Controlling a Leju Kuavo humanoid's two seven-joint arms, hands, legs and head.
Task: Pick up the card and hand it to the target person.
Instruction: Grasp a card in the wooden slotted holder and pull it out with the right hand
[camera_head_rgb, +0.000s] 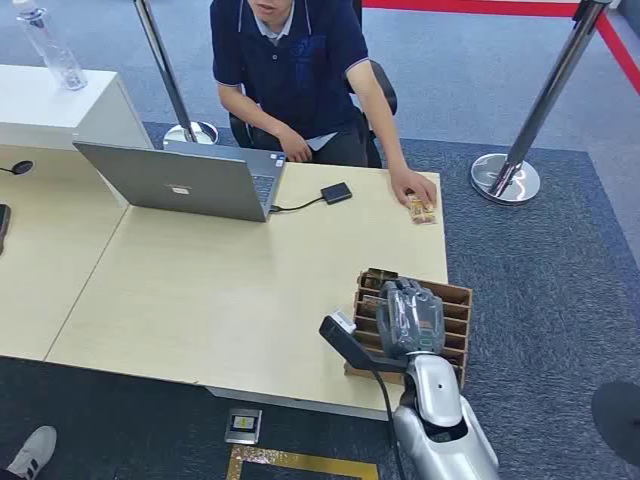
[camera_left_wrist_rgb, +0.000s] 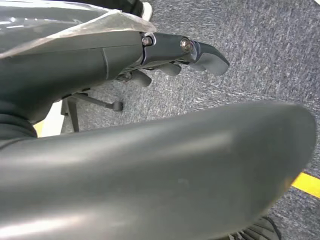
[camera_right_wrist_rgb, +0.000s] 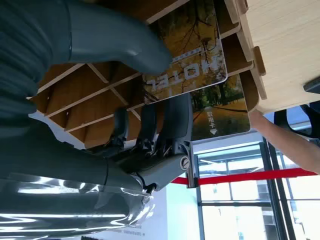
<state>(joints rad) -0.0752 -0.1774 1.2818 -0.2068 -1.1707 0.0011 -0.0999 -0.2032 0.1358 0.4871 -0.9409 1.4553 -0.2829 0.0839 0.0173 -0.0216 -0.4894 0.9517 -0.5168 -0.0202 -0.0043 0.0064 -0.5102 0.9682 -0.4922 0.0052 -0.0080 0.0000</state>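
Observation:
A wooden card rack (camera_head_rgb: 455, 298) stands at the near right corner of the table (camera_head_rgb: 211, 290). My right hand (camera_head_rgb: 410, 318) hovers over it. In the right wrist view its thumb (camera_right_wrist_rgb: 124, 42) presses the face of an autumn-print hotel card (camera_right_wrist_rgb: 196, 50) that sits in a slot of the rack (camera_right_wrist_rgb: 94, 95), and its fingers (camera_right_wrist_rgb: 175, 120) lie against the card's other side. A second similar card (camera_right_wrist_rgb: 222, 112) stands behind. The person (camera_head_rgb: 298, 60) sits across the table, one hand (camera_head_rgb: 413, 187) resting by another card (camera_head_rgb: 421, 210). My left hand (camera_left_wrist_rgb: 181, 50) hangs over carpet, holding nothing.
A grey laptop (camera_head_rgb: 189, 180) is open at the table's far side, cabled to a small black drive (camera_head_rgb: 336, 193). A water bottle (camera_head_rgb: 49, 45) stands on a white cabinet at the far left. Stanchion bases (camera_head_rgb: 506, 178) (camera_head_rgb: 190, 131) with a red belt stand behind.

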